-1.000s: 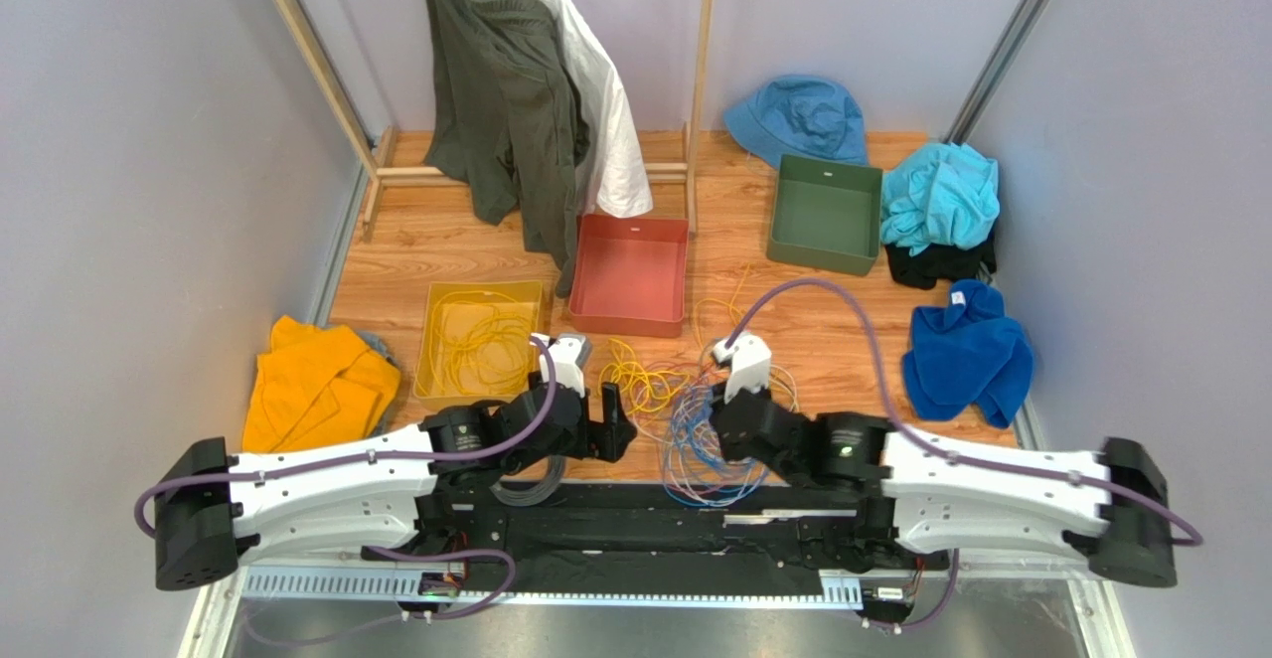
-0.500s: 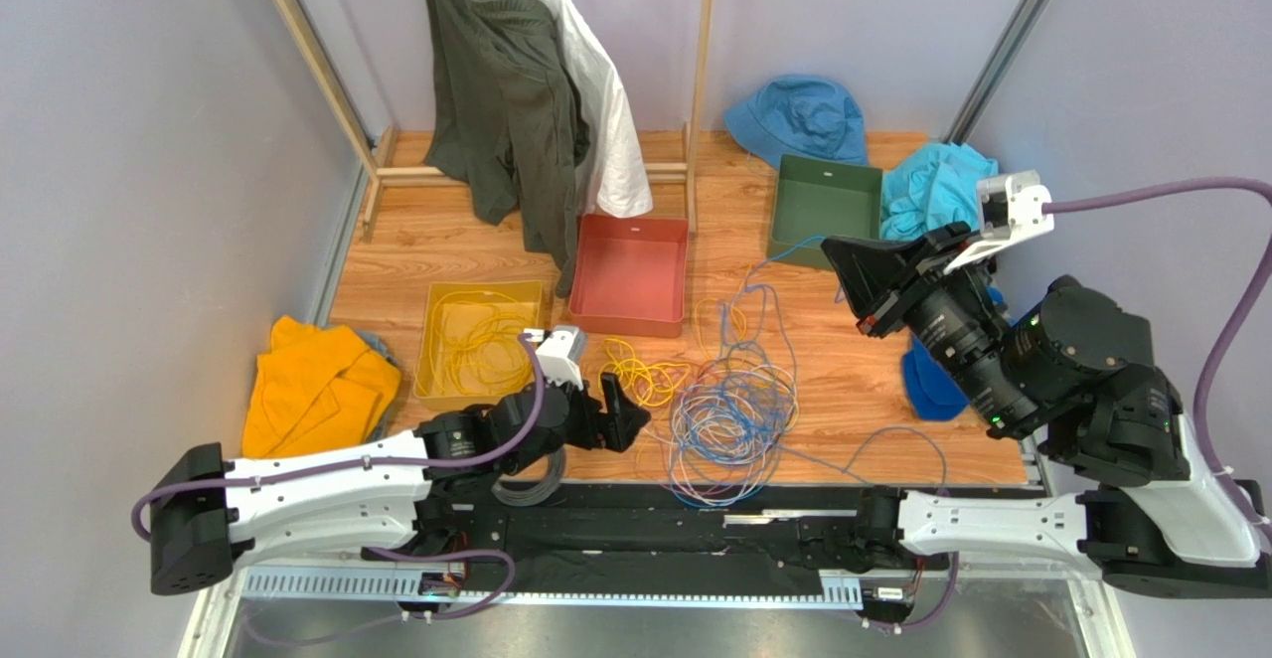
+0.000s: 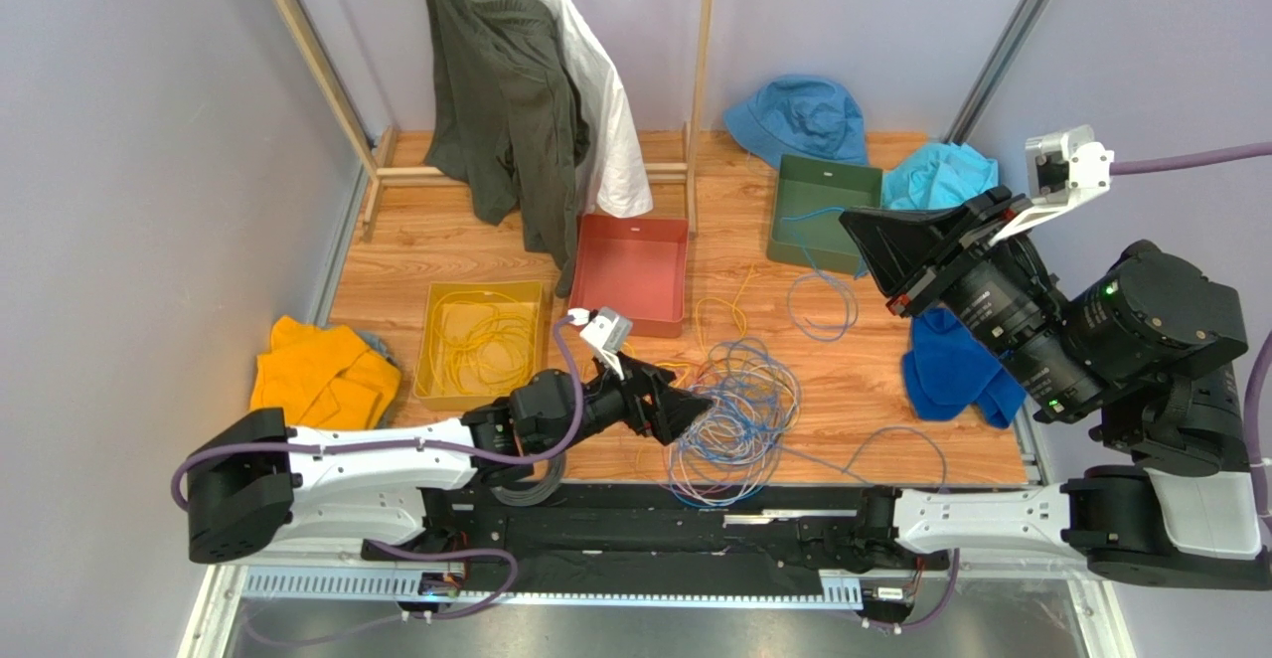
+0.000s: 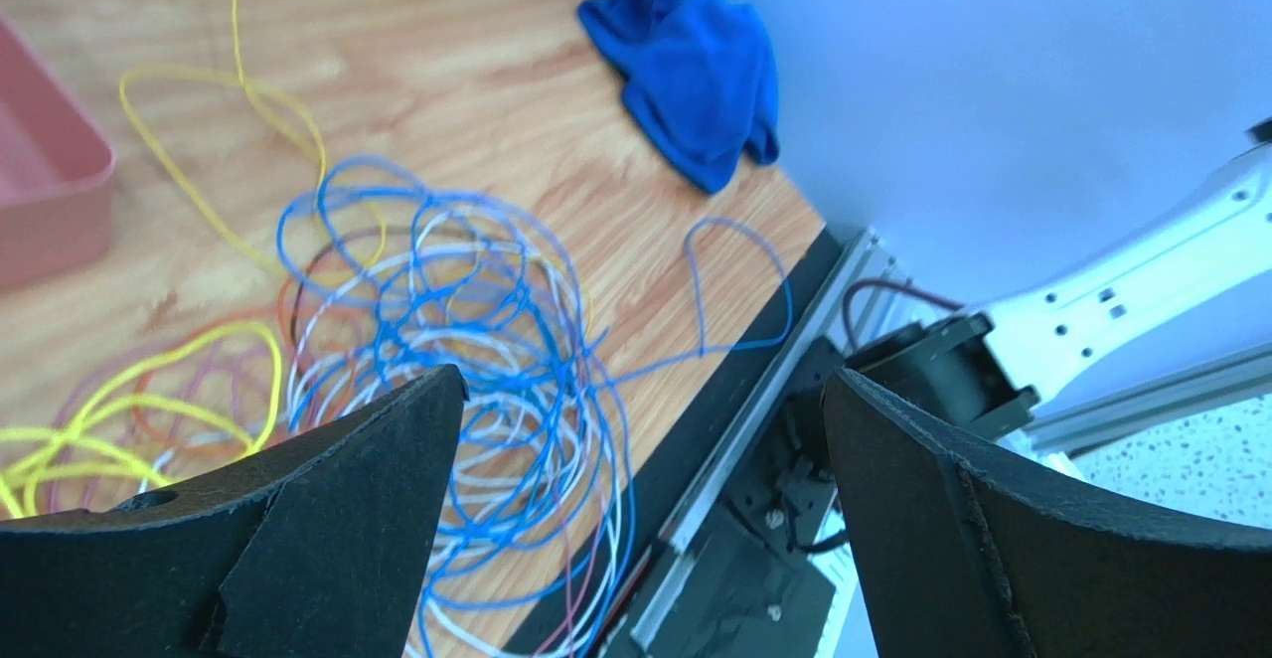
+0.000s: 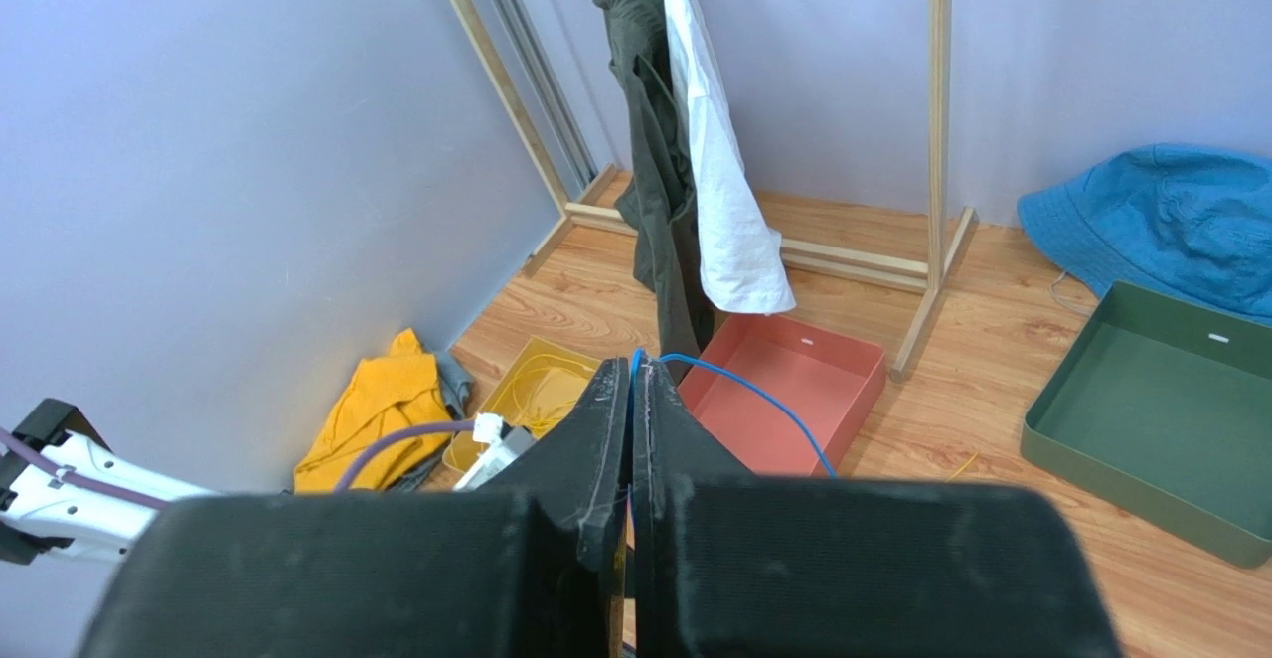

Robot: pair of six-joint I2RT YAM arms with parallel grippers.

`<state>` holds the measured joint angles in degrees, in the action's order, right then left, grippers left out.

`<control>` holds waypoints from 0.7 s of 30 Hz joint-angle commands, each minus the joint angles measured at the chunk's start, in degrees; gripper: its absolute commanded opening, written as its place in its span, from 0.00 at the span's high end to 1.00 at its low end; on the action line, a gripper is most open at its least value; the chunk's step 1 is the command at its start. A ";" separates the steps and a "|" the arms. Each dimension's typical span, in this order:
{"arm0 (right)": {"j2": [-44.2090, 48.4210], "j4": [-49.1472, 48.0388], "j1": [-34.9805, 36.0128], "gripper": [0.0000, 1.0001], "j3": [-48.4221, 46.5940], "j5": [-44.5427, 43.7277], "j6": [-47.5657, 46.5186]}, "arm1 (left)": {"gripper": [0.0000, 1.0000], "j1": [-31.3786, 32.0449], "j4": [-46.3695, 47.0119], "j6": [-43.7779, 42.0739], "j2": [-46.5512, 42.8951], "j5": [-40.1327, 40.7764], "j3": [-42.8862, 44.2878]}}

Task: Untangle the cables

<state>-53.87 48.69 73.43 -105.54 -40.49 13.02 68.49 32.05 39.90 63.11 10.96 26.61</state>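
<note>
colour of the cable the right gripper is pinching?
Blue. The cable in the right gripper shows best in the right wrist view.

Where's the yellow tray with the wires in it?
In the overhead view, the yellow tray sits left of centre, between the orange cloth on its left and the red tray on its right.

Cables (image 4: 475, 333) have smooth, glossy plastic sheaths. The tabletop (image 3: 448, 248) is wood with visible grain. The left gripper (image 4: 639, 379) has matt black plastic fingers (image 4: 329, 539). The blue cloth (image 4: 694, 69) looks soft and fleecy; the red tray (image 3: 627, 283) is matt plastic.
</note>
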 commanded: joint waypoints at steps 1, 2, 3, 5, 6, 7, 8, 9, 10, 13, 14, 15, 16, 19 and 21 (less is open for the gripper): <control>0.25 1.68 0.22 1.00 2.78 1.91 0.17 | 0.01 0.24 8.93 -4.56 -4.64 0.90 -0.07; 0.60 1.33 0.22 1.00 4.45 1.47 0.69 | 0.01 0.24 -0.23 -4.83 -6.32 1.69 1.76; 1.56 0.80 0.31 1.00 8.55 1.21 0.87 | 0.01 0.24 -6.33 -4.48 -7.99 2.74 3.26; 2.36 -2.36 0.22 1.00 12.79 0.59 1.48 | 0.01 0.24 -25.33 -1.69 -11.69 6.78 8.35; 2.88 -3.85 0.22 1.00 16.64 0.50 1.57 | 0.01 0.24 -30.94 -0.19 -12.57 8.36 9.50; 2.72 -6.47 0.05 1.00 17.90 0.41 1.49 | 0.02 0.24 -35.96 1.22 -14.40 10.55 10.64; 2.11 -7.28 -0.30 1.00 18.69 -0.28 1.49 | 0.03 0.33 -43.06 4.63 -15.38 11.18 10.48; -0.08 -7.55 -1.09 1.00 18.79 -0.64 1.31 | 0.05 0.24 -45.39 6.31 -16.61 11.54 9.87; -1.49 -8.08 -4.23 1.00 18.35 0.58 1.40 | 0.07 0.24 -46.98 7.81 -19.32 11.54 7.60; -6.15 -11.76 -13.18 1.00 18.61 10.58 3.24 | 0.13 0.24 -48.31 14.05 -25.57 11.19 0.23; -8.25 -13.16 -15.40 1.00 18.87 15.31 3.94 | 0.15 0.24 -48.23 17.20 -27.15 11.10 -1.72; -9.40 -15.61 -17.33 1.00 18.79 17.27 4.90 | 0.18 0.24 -48.31 18.53 -30.04 10.93 -3.48; -10.72 -16.77 -19.79 1.00 18.53 18.50 4.65 | 0.19 0.24 -48.40 19.68 -31.28 10.31 -6.45; -16.87 -18.54 -22.27 1.00 14.50 19.04 2.55 | 0.21 0.24 -48.84 22.67 -35.86 9.43 -10.77; -21.62 -18.37 -23.76 1.00 9.49 20.80 2.10 | 0.21 0.24 -49.10 23.20 -38.49 9.17 -11.93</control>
<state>-70.24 36.18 52.14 -88.12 -25.67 16.05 68.55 -14.72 57.49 29.06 20.88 16.64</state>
